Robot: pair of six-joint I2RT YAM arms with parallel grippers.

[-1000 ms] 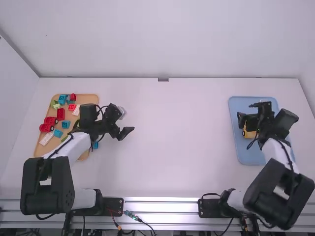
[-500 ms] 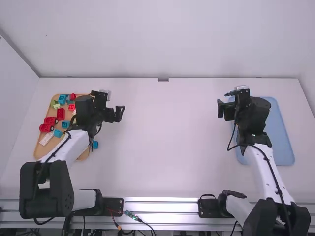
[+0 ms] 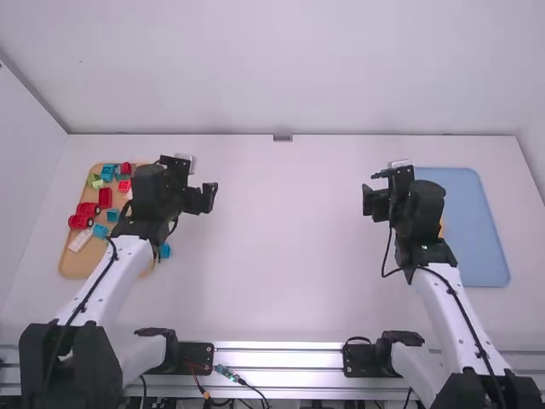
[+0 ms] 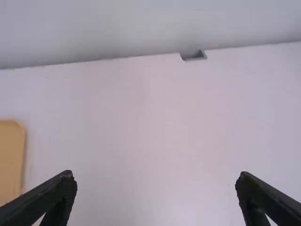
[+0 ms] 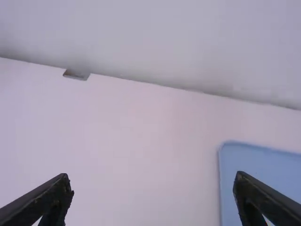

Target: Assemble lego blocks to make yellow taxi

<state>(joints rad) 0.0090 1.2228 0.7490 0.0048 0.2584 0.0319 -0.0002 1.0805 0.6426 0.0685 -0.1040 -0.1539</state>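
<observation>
In the high view my left gripper (image 3: 201,198) hangs right of the wooden tray (image 3: 75,266), and my right gripper (image 3: 375,201) is just left of the blue tray (image 3: 481,256). Each wrist view has its own fingers wide apart with nothing between: left gripper (image 4: 156,176), right gripper (image 5: 154,176). A small part of a yellow-orange block piece (image 3: 441,228) shows beside the right wrist, on the blue tray; the rest is hidden. The wooden tray holds red wheeled pieces (image 3: 81,221), a red brick (image 3: 105,198), blue bricks (image 3: 108,173), green ones (image 3: 97,182) and a white piece (image 3: 81,239).
A blue block (image 3: 164,251) lies near the wooden tray's right edge, beside the left arm. A small dark bracket (image 3: 283,137) sits at the table's back edge. Bare white tabletop (image 3: 289,247) lies between the two grippers.
From over the yellow piece on the blue tray, my right gripper has moved left, off the tray. My left gripper has shifted toward the back of the table, then barely moved.
</observation>
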